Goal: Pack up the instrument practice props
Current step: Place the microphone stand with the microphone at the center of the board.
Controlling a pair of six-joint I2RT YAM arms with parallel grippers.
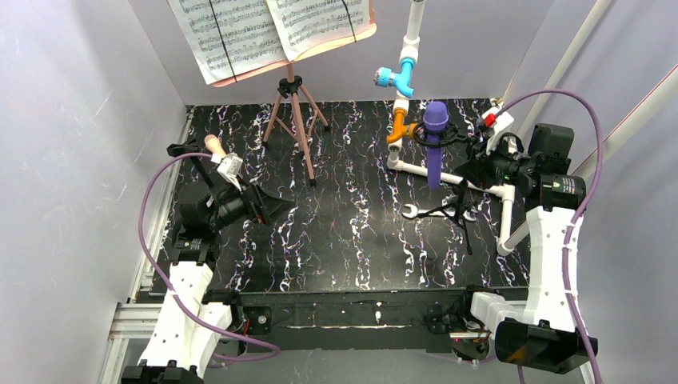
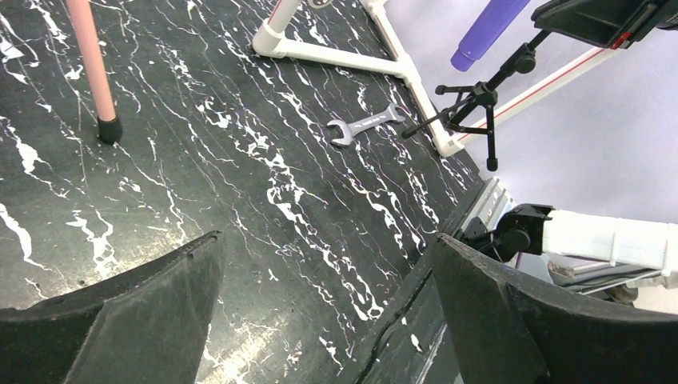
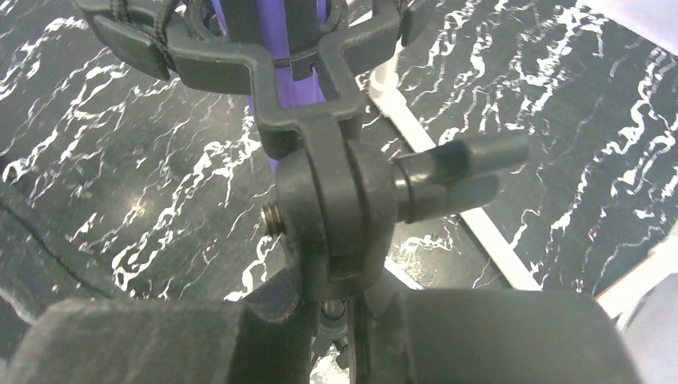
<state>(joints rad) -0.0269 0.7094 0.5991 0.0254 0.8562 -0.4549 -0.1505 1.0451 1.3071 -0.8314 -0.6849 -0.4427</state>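
Right gripper (image 3: 348,312) pinched on the stem of the black mic holder (image 3: 332,200) | purple microphone (image 1: 436,136) upright in its cradle, table's far right | left gripper (image 2: 328,280) spread wide, holding nothing, above the table (image 2: 240,160) | music rest (image 1: 294,104) with sheets (image 1: 264,28) standing at the back | progress: early, nothing visibly packed.

I count: purple mic (image 1: 436,120) x1 | peach mic (image 1: 213,144) x1 | blk mic holder (image 3: 328,184) x2 | music rest (image 1: 294,100) x1 | sheets (image 1: 232,32) x2 | wrench (image 2: 368,126) x1 | pipe (image 1: 413,24) x1
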